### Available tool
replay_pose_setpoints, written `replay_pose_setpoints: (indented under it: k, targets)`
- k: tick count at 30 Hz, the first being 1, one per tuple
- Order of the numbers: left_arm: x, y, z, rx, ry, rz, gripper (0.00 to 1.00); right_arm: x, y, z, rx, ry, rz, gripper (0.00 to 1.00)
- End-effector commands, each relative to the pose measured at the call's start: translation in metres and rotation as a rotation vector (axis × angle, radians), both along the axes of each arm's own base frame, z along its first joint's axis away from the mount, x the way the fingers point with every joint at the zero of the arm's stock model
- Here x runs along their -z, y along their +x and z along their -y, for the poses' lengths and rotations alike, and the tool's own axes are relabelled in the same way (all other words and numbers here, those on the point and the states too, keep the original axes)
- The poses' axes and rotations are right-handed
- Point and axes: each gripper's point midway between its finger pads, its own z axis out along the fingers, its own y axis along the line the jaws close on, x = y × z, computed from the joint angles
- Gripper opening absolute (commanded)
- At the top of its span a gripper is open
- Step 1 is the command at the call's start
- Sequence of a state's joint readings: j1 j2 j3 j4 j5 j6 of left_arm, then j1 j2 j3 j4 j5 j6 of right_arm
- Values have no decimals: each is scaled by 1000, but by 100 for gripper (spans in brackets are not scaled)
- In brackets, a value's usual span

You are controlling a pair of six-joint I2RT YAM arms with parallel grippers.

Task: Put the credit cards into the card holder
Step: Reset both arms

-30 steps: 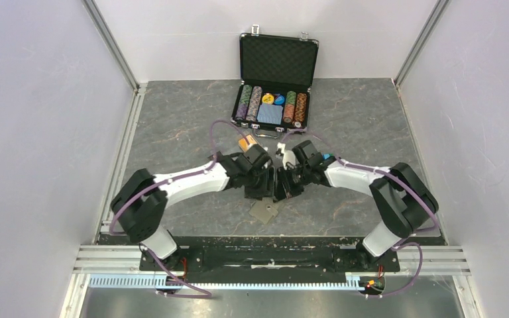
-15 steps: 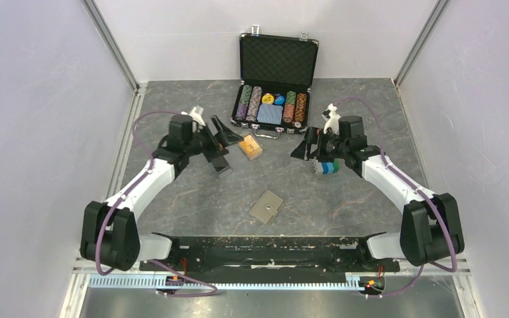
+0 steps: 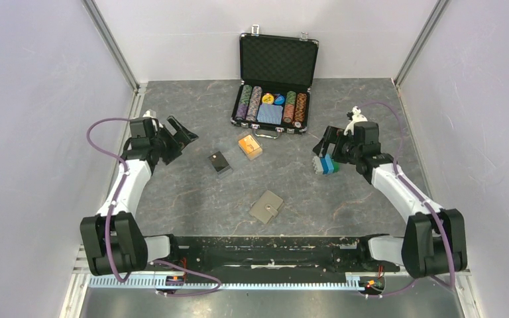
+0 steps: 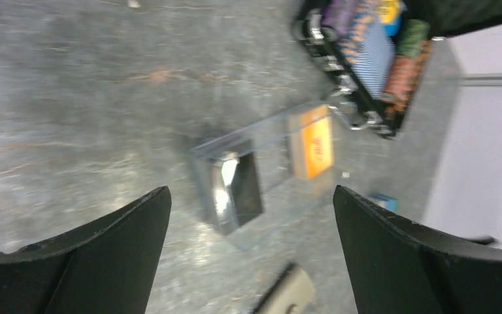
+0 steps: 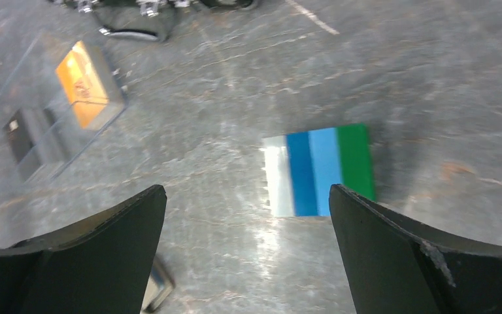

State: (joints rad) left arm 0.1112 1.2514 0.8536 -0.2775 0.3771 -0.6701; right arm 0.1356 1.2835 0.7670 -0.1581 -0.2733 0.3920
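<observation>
We see a grey, veined bench point(image 3: 172, 199) walled in by pale panels. The two arms reach forward from their bases at the near edge, the left along the left wall and the right along the right wall, with their pincers turned inward.

An open black poker chip case point(image 3: 278, 63) stands at the far middle of the bench. Its foam-lined lid is upright, with rows of chips and a blue patterned deck in the tray.

The left pincer point(image 3: 181, 132) hangs above the bench at far left with its fingers spread wide and nothing between them. The right pincer point(image 3: 326, 139) is also spread wide and empty. It hovers just above a striped block point(image 3: 325, 165) of white, blue, light blue and green bands.

The card holder point(image 3: 266, 207) lies flat and folded shut near the front middle, with its snap stud facing up. It is well apart from both pincers.

The orange credit cards point(image 3: 249, 146) lie just in front of the case, in what looks like a clear plastic box. The black credit cards point(image 3: 220, 162) lie near them, to the left and a little closer to the bases, also in clear plastic. Both sets are outside the card holder.
</observation>
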Motion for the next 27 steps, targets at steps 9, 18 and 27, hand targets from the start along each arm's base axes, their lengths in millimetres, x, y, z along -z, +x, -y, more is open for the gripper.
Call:
replay_pose_setpoints:
  k: [9, 18, 27]
  targets:
    - [22, 18, -83, -31, 568, -18, 100, 17, -18, 110, 412, -399, 270, 98]
    - [46, 29, -81, -38, 639, 211, 100, 37, -40, 135, 441, -534, 475, 98]
    - [43, 29, -90, -142, 730, 424, 100, 44, -57, 147, 438, -648, 579, 98]
